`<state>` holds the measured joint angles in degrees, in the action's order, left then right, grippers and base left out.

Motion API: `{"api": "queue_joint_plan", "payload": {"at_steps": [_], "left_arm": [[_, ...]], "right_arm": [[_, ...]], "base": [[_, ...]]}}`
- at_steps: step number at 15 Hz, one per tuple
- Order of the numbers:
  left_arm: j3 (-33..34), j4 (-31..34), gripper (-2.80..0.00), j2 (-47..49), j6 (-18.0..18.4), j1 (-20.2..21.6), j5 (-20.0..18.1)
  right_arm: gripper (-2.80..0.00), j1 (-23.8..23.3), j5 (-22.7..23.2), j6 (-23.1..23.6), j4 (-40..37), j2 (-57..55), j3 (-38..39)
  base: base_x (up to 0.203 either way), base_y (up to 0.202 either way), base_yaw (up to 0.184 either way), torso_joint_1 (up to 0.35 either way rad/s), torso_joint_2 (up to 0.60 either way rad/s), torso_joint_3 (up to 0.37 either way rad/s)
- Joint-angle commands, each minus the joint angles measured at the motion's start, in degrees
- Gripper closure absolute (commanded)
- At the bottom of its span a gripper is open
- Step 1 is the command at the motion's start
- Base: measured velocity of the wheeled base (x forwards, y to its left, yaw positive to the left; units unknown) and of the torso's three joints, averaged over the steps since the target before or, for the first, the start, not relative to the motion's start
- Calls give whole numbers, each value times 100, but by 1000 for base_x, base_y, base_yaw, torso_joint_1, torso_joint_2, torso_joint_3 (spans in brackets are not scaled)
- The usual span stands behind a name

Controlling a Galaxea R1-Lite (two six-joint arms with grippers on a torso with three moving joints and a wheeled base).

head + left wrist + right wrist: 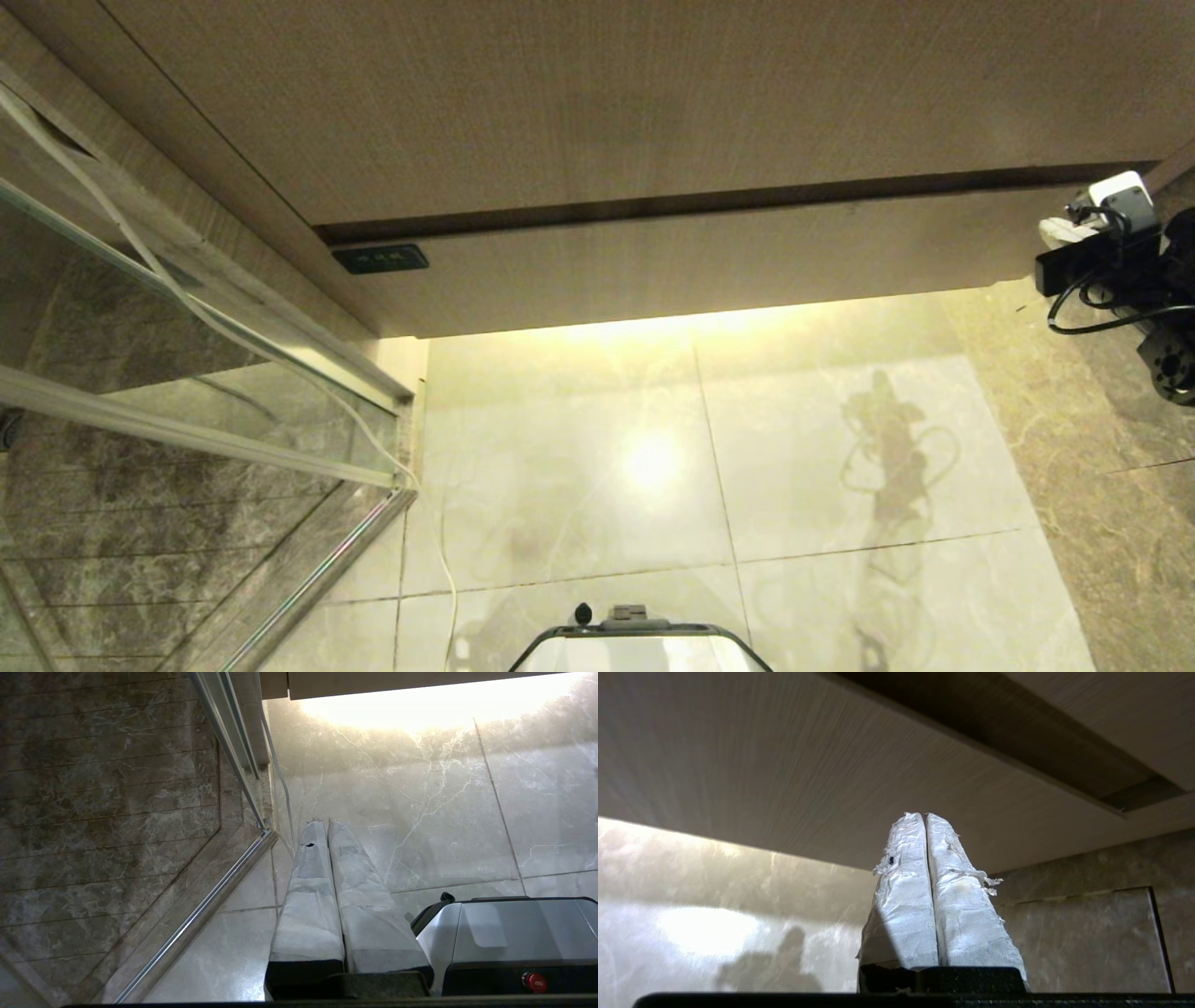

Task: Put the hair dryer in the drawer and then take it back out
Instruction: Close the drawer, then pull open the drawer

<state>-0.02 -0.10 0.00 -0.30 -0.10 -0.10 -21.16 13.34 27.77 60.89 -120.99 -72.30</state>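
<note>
The drawer [700,261] is the lower light-wood band of the vanity, and it is closed, with a dark gap above it. The hair dryer is out of view. My right gripper [1060,229] is at the drawer's right end, close to its front. In the right wrist view the right gripper [923,814] has its taped fingers pressed together with nothing between them, pointing at the drawer front [784,765]. My left gripper [325,821] is shut and empty, hanging over the floor beside my base [514,933].
A glass shower door [187,373] with a metal frame stands on the left, and a white cable [280,364] runs down along it. A dark socket panel [381,259] sits at the drawer's left end. A brown marble wall [1102,448] bounds the right. Pale floor tiles [794,448] lie below.
</note>
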Motion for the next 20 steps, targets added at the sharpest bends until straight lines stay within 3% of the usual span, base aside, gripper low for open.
{"api": "queue_joint_plan", "payload": {"at_steps": [1, 9, 13, 20], "left_arm": [[5, 1, 0, 0, 4, 1, 1], [3, 1, 0, 0, 3, 1, 1], [3, 1, 0, 0, 4, 1, 1], [3, 1, 0, 0, 4, 1, 1]], "right_arm": [[0, 51, 11, 10, 29, -196, -338], [0, 112, 20, 35, 38, -725, -1261], [0, 118, 0, 16, -186, -516, -1070], [0, 99, -14, 70, -3223, 1858, 220]], "base": [[0, 0, 0, 0, 0, 0], [0, 0, 0, 0, 0, 0], [0, 0, 0, 0, 0, 0], [0, 0, 0, 0, 0, 0]]}}
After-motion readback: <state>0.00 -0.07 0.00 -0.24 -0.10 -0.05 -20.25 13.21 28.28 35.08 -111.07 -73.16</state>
